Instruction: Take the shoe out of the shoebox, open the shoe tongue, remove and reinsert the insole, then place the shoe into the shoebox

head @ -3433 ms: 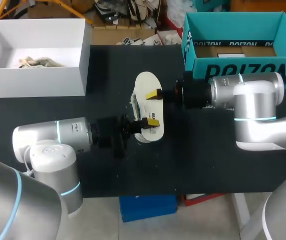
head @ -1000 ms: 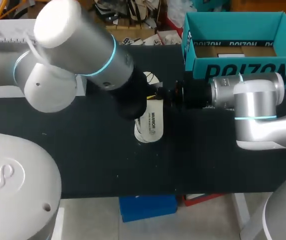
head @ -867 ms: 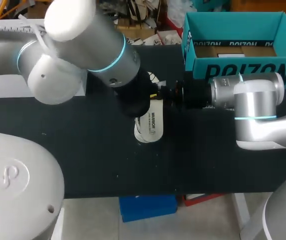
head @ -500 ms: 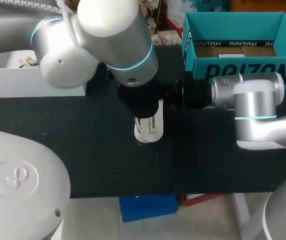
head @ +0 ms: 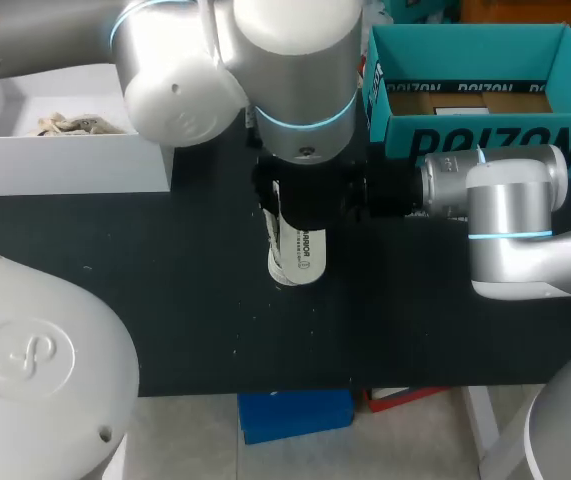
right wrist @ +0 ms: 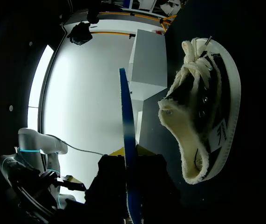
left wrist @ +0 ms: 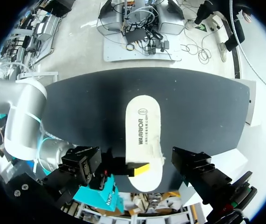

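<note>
My right gripper (right wrist: 130, 151) is shut on the toe end of the white insole (head: 302, 256), which it holds level just above the shoe. From the right wrist the insole (right wrist: 126, 140) shows edge-on, with a blue underside. The black-and-white fleece-lined shoe (right wrist: 202, 121) stands on the table under it, its opening gaping. My left arm (head: 295, 90) hangs over the shoe and hides most of it in the head view. My left gripper (left wrist: 136, 158) points straight down, wide open, its fingers on either side of the insole (left wrist: 144, 126) and above it.
A white box (head: 65, 165) with crumpled paper inside stands at the back left. A teal box (head: 495, 140) stands at the back right, behind my right arm (head: 495, 210). Black table (head: 165, 300) lies bare toward the front.
My left arm has swung in from the left and now hovers above the insole. The right arm and the insole have stayed put.
</note>
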`<action>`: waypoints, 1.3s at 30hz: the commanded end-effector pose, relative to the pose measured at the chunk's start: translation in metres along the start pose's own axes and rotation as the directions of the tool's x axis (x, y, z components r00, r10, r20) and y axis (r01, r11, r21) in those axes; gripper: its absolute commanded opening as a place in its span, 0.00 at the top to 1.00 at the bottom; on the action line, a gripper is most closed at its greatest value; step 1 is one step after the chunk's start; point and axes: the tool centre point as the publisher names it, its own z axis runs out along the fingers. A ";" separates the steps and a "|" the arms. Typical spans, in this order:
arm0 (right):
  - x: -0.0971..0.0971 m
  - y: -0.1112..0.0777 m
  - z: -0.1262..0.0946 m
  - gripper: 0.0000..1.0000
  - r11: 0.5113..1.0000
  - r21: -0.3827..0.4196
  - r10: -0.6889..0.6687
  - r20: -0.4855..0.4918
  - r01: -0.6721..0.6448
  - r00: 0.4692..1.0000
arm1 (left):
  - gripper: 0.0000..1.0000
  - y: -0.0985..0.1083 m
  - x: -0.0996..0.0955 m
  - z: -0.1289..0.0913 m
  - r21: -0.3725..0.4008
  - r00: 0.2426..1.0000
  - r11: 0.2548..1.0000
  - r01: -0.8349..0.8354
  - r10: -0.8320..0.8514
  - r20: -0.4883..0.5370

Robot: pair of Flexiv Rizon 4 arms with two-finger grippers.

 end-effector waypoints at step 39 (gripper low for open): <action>0.000 0.000 0.001 1.00 1.000 -0.002 0.000 0.002 0.000 1.000 | 0.00 0.145 0.021 0.047 0.014 0.998 0.998 0.068 -0.068 -0.009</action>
